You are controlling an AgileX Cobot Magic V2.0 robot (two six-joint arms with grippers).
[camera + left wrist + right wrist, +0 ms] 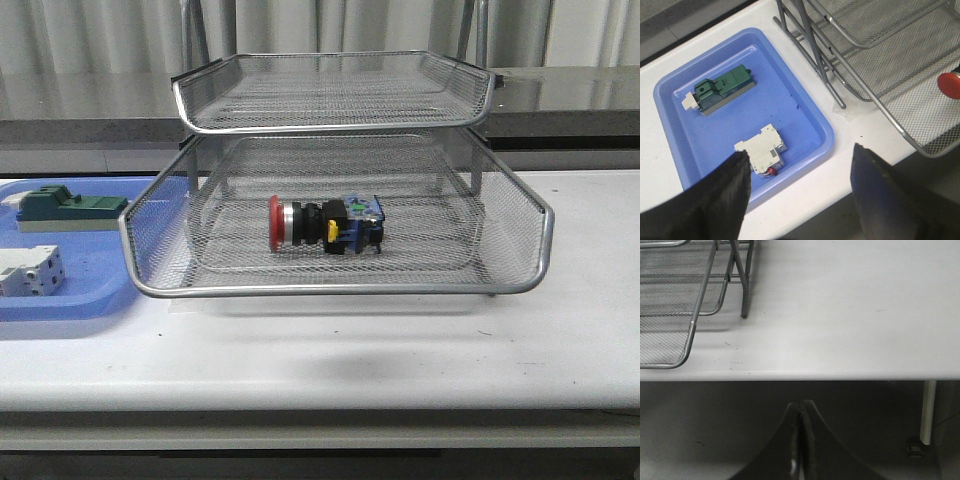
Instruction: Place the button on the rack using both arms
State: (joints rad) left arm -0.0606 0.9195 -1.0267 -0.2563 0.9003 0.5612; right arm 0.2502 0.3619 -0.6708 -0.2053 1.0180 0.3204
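While its two dark fingers (715,200) are spread wide apart with nothing between them, the left gripper (800,192) is held above the near left part of the white table (805,187), over the near edge of a flat blue tray (822,132). Inside that tray a green block (722,89) is seen toward the far side and a white block (762,149) toward the near side, the two lying apart from each other. Just to the right of the tray the grey frame legs of the rack (840,65) are planted on the table.

The right gripper (800,440) is seen with its fingers pressed together, nothing caught between them, and it is held out past the near edge of the table, off its right portion, with the floor below it. The near right corner of the rack's lower tray and one frame leg are visible to its left.

From the front, neither arm is in view. The rack (340,290) is placed in the middle of the table, its lower tray pulled out toward the near side under the upper tray. The button (322,223) is lying on its side on the mesh of the lower tray, roughly at its centre, with the red head pointing left and the blue-yellow block pointing right.
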